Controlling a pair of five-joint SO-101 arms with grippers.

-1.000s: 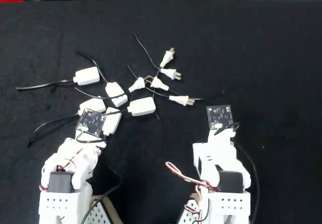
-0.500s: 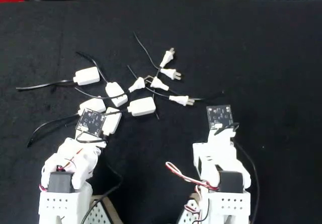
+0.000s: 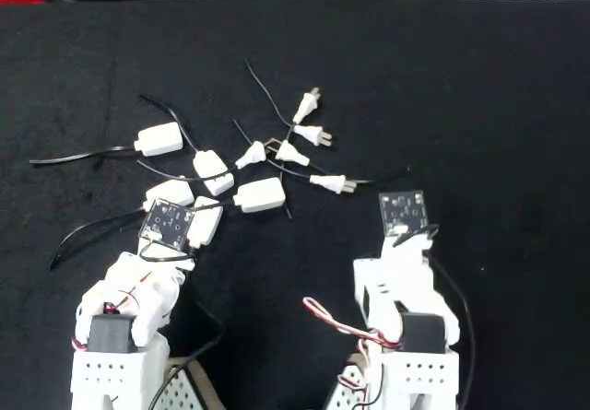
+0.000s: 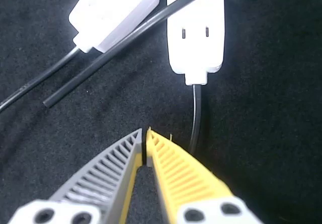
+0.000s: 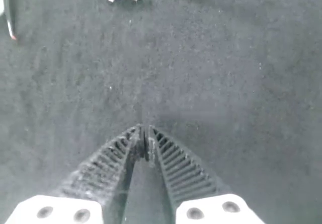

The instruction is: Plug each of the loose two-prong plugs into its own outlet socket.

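White sockets (image 3: pixel 210 172), plugs (image 3: pixel 312 134) loose on black cloth (image 3: pixel 479 78); left tool (image 4: pixel 146 133), right tool (image 5: pixel 144 131) pinched closed, empty.

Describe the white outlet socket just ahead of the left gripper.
White rectangular plastic outlet socket with rounded corners, lying flat on the black cloth, face up; its narrow slots are in two side-by-side pairs, both empty. Its thin black cable leaves the narrower end toward the shut left gripper, which is not touching it. A second black cable crosses over its far end.
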